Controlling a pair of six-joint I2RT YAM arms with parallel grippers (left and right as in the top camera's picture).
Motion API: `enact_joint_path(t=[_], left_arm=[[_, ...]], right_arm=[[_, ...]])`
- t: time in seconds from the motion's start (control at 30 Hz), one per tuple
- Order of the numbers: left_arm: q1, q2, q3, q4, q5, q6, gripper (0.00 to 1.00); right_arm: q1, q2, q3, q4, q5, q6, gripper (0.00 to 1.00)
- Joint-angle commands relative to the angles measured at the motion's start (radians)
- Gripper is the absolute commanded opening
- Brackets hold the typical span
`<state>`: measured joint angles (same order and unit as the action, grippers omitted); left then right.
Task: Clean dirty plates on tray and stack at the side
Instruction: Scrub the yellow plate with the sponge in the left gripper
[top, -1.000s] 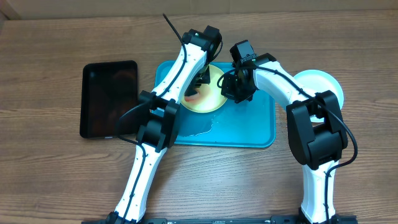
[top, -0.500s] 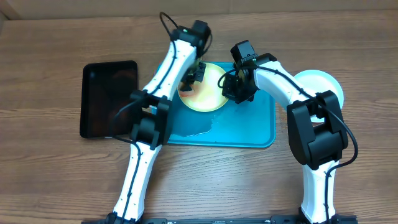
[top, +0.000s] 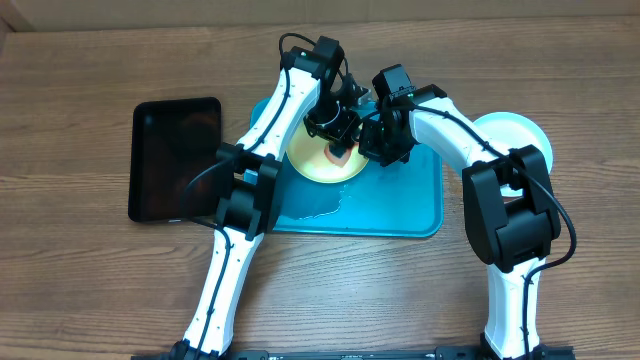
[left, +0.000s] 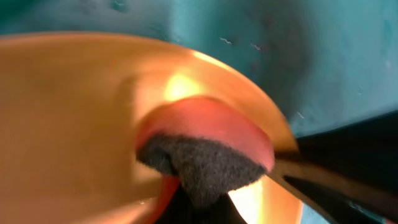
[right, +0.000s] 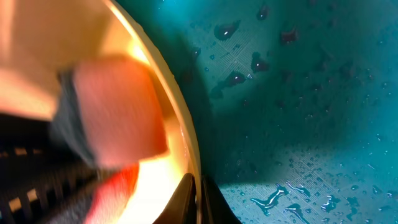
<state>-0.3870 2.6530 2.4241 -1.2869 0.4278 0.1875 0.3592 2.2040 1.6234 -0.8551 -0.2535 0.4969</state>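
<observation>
A pale yellow plate (top: 312, 165) lies tipped on the turquoise tray (top: 410, 205). My right gripper (top: 383, 143) is shut on the plate's right rim, and the rim (right: 186, 143) runs down between its two fingers (right: 198, 198). My left gripper (top: 338, 128) hangs over the plate, shut on a sponge (left: 208, 155) with a pink body and a dark grey scouring face. The sponge presses on the yellow plate (left: 74, 112) close to the right gripper. A red streak (left: 165, 186) shows just under the sponge. Another plate (top: 515, 135), white with a light-blue rim, sits off the tray at the right.
A black tray (top: 175, 158) lies to the left of the turquoise one. Water drops and a small puddle (top: 325, 208) wet the tray's surface (right: 298, 93). Wooden tabletop surrounds everything.
My left gripper has swept the sponge across the plate from its left side to its right side, close to the right gripper. The right gripper has kept its hold on the rim.
</observation>
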Motion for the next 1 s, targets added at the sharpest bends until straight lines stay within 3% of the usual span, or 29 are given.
enact_joint_path(t=[0.0,0.1,0.2,0.33,0.43,0.53,0.77,0.87,0.97], left_arm=[[-0.006,0.031,-0.014,0.044,-0.367,-0.3,0.04],[-0.006,0.031,-0.014,0.015,-0.681,-0.55,0.04],[-0.006,0.031,-0.014,-0.032,-0.826,-0.651,0.04],[-0.006,0.031,-0.014,-0.077,-0.921,-0.748,0.04],[-0.006,0.031,-0.014,-0.084,-0.9,-0.75,0.04],[-0.006,0.031,-0.014,-0.089,-0.731,-0.623,0.04],[-0.006,0.031,-0.014,-0.168,-0.053,-0.035,0.04],[-0.006,0.031,-0.014,-0.212,0.05,0.074,0.04],[-0.006,0.031,-0.014,-0.208,0.057,0.083,0.04]], right_arm=[[0.012,0.039,-0.007,-0.011,0.012,-0.034,0.04],[0.012,0.039,-0.007,-0.011,0.012,-0.034,0.04],[0.012,0.039,-0.007,-0.01,0.012,-0.034,0.04],[0.012,0.039,-0.007,-0.01,0.012,-0.034,0.04],[0.012,0.039,-0.007,-0.01,0.012,-0.034,0.04],[0.012,0.039,-0.007,-0.01,0.012,-0.034,0.04],[0.012,0.039,-0.007,-0.01,0.012,-0.034,0.04],[0.012,0.039,-0.007,-0.01,0.012,-0.034,0.04],[0.012,0.039,-0.007,-0.01,0.012,-0.034,0.04]])
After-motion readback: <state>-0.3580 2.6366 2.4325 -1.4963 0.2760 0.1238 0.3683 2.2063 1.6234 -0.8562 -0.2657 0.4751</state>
